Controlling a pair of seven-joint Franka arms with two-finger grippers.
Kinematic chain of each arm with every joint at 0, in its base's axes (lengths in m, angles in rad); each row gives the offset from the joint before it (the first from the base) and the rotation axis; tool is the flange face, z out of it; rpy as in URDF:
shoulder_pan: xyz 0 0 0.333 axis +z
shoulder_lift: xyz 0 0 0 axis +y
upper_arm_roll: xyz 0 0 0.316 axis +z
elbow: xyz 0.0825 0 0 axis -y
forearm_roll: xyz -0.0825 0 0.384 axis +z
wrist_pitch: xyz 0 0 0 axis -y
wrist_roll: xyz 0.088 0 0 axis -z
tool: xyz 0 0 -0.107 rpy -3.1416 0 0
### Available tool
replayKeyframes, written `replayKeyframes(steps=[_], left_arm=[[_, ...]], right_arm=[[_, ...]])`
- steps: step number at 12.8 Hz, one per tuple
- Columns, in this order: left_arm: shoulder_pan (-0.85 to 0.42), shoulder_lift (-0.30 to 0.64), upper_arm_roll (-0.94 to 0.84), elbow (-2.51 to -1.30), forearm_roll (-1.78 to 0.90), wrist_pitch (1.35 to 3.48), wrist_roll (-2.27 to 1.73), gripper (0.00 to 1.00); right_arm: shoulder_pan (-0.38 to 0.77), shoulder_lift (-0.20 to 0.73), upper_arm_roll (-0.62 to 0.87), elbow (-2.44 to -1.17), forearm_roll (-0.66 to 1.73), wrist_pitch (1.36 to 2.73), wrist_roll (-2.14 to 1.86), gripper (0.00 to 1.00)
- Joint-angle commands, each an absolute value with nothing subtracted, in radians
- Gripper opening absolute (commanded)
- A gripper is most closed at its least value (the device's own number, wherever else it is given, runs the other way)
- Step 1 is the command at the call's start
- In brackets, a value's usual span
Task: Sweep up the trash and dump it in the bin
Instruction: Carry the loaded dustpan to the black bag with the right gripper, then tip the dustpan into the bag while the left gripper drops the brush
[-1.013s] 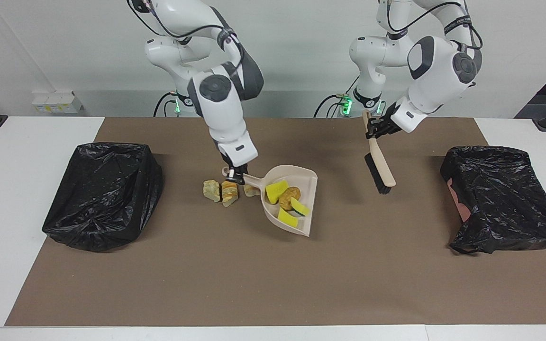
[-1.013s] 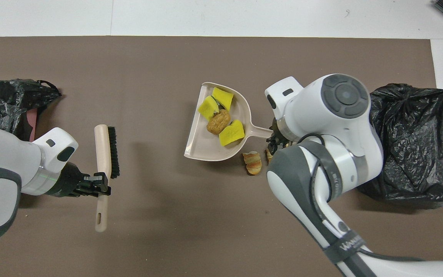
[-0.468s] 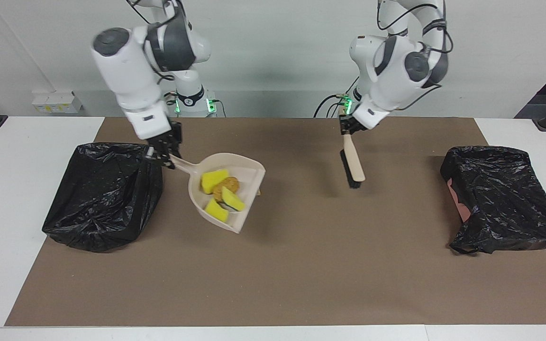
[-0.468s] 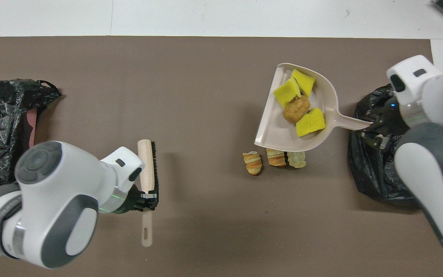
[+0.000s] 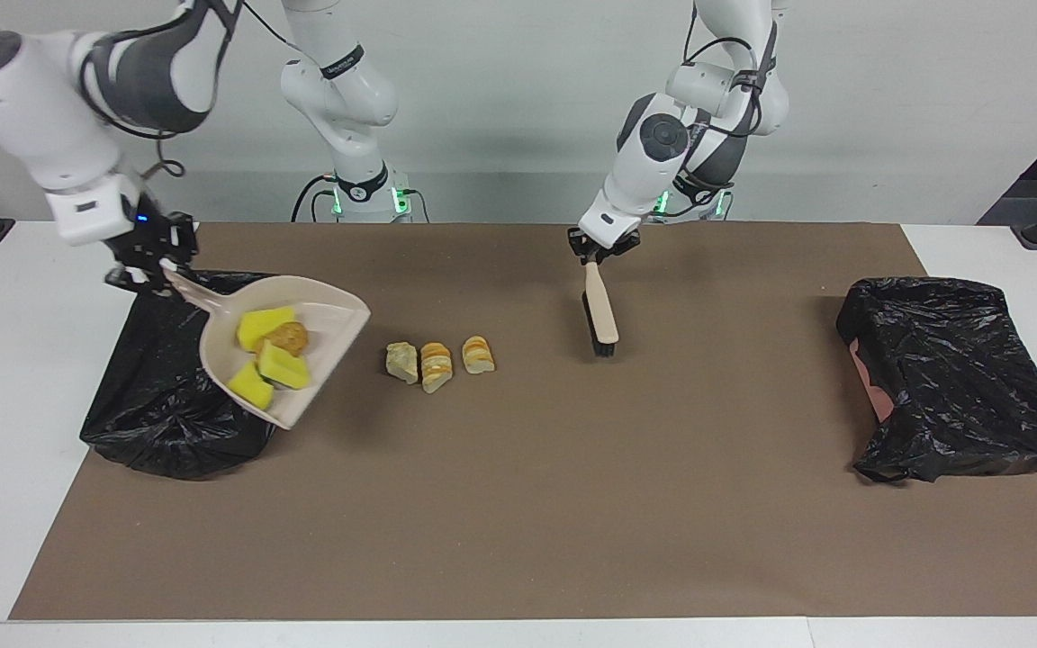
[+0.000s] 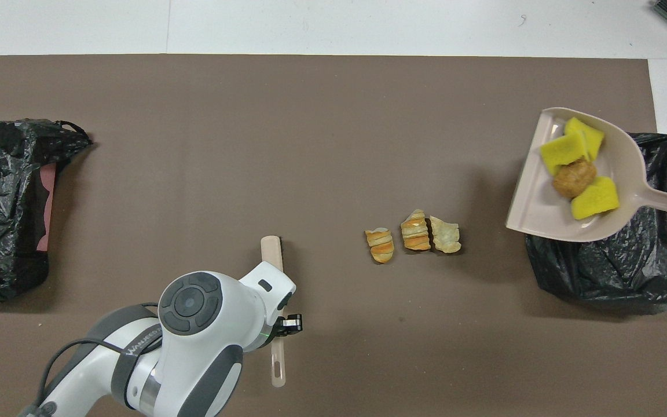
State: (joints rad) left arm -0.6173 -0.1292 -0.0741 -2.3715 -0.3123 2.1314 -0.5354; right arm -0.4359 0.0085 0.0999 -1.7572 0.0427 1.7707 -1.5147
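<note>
The right tool (image 5: 151,261) is pinching the handle of the beige dustpan (image 5: 320,317), fingers pressed tight on it, and is now holding the pan in the air over the black-lined bin (image 5: 167,423) at the right arm's end of the surface (image 5: 518,540); a second ago the pan was already held in the air above the brown mat (image 6: 310,116) near the bread pieces, so the load has been lifted and carried across, and the dump looks like the step at hand. In the pan are lying three yellow and green sponge pieces (image 5: 264,326) and a brown crusty lump (image 5: 289,337). In the facing view the pan's long axis is running from the handle at about 10 o'clock to the open lip at about 4 o'clock, the lip hanging lower than the handle and pointing toward the table's middle rather than into the bin, so it will likely need turning before the load slides out. Three bread-like chunks (image 5: 433,360) are still lying in a short row on the mat, at 3 o'clock of the pan in that view, left for another sweep. The left tool (image 5: 598,254) is clamping the brush (image 5: 601,315) by its handle, and has shifted it toward the chunks; the brush is hanging bristle end down, near 6 o'clock. A second bagged bin (image 5: 960,378) is sitting at the left arm's end.
</note>
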Motion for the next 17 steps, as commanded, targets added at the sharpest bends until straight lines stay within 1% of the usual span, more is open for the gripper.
replayKeyframes(steps=[1,4,5,6,8,11,13,15,17], left_arm=[[-0.657,-0.137,-0.058,-2.413,-0.302,2.174,-0.558,0.00],[-0.670,-0.138,-0.058,-2.433,-0.304,2.186,-0.592,0.00],[-0.670,-0.137,-0.057,-2.433,-0.302,2.184,-0.588,0.39],[-0.667,-0.137,-0.057,-2.431,-0.304,2.180,-0.583,0.99],[-0.643,-0.115,-0.051,-2.390,-0.301,2.169,-0.581,1.00],[-0.523,-0.118,-0.051,-2.306,-0.210,2.140,-0.577,1.00],[-0.424,-0.117,-0.048,-2.255,-0.193,2.106,-0.537,1.00],[-0.324,-0.115,-0.048,-2.229,-0.173,2.095,-0.413,1.00],[-0.221,-0.109,-0.048,-2.206,-0.170,2.094,-0.257,1.00]], right_arm=[[-0.500,0.018,0.074,-1.706,-0.055,1.758,-1.626,0.00],[-0.503,0.018,0.043,-1.710,-0.216,1.839,-1.774,0.00],[-0.499,0.017,0.043,-1.723,-0.274,1.861,-1.840,0.00],[-0.485,0.015,0.044,-1.739,-0.317,1.890,-1.897,0.00],[-0.448,0.015,0.044,-1.761,-0.418,1.919,-1.934,0.00],[-0.404,0.017,0.046,-1.781,-0.556,1.968,-1.942,0.00],[-0.374,0.017,0.046,-1.782,-0.644,1.976,-1.959,0.00],[-0.335,0.015,0.048,-1.782,-0.730,1.977,-1.970,0.00],[-0.324,0.014,0.048,-1.782,-0.750,1.968,-1.968,0.00]])
